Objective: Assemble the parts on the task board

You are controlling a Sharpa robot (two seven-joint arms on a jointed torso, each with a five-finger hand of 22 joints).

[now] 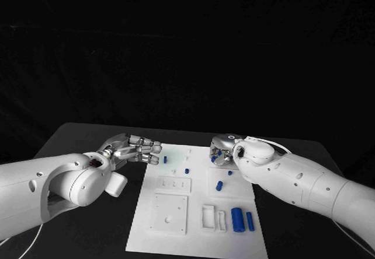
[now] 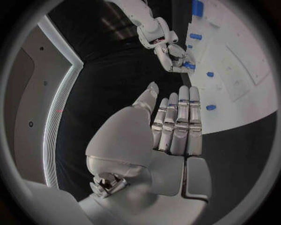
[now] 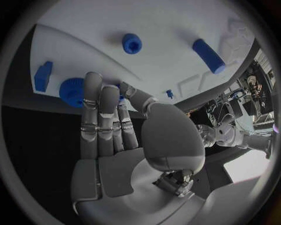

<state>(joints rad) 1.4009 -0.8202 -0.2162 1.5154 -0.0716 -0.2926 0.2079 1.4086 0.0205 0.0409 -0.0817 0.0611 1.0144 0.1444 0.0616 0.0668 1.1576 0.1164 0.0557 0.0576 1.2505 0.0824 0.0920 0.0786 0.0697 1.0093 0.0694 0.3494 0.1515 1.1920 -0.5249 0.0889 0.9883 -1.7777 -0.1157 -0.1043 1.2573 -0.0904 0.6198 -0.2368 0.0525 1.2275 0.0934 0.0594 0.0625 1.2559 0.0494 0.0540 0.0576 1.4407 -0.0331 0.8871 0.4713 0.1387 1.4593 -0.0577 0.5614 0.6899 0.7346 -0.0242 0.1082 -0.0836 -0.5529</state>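
Two robot hands at the task board [image 1: 196, 247], right nearer the parts.
Right robot hand [image 1: 222, 150] touches a blue gear [image 3: 71, 92], grasp unclear; left robot hand [image 1: 134, 149] hovers released beside the board.

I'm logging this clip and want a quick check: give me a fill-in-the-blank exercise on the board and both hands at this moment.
1. The small parts lying on the board are ____ in colour.
2. The right hand reaches over the board's ____ edge, at a round blue part.
3. The left hand, fingers straight, holds ____.
4. The table under the board is ____.

Missing words: blue; far; nothing; black
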